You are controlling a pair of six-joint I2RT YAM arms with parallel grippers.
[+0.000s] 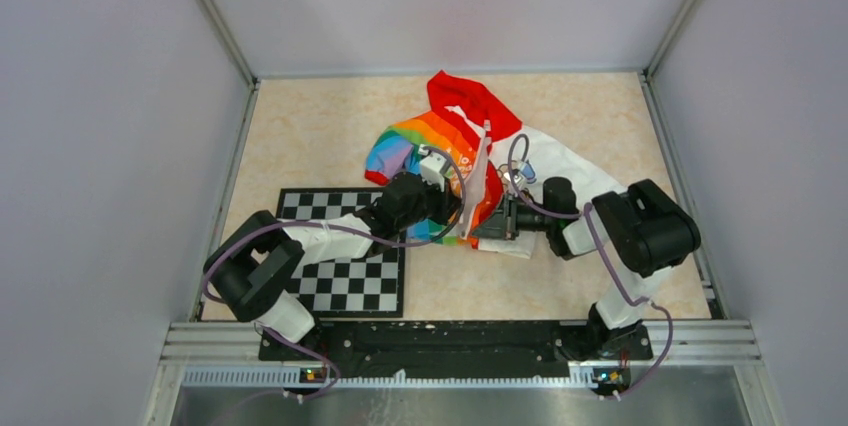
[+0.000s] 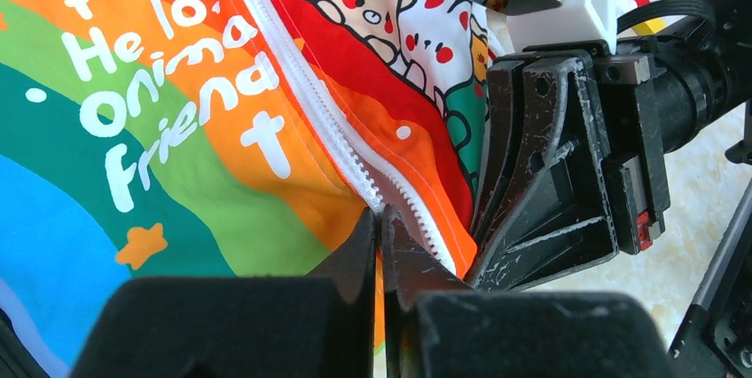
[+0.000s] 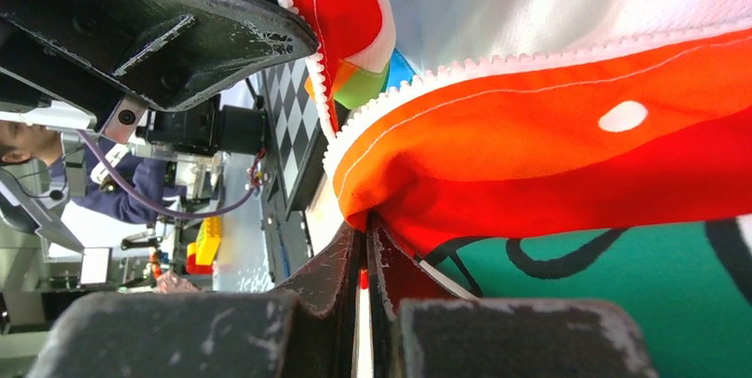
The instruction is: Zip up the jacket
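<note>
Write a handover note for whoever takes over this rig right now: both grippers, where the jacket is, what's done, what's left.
Left gripper: jaws shut on the jacket at the lower end of its white zipper.
Right gripper: jaws shut on the jacket's orange edge beside the zipper teeth, close to the left gripper.
Jacket: mid-table, red hood at the far end, front edge lifted between the arms.
Done: both arms have hold near the bottom of the front.
Left: the teeth rows look separate in the right wrist view, so the zipping itself is to do. The slider is not visible.
</note>
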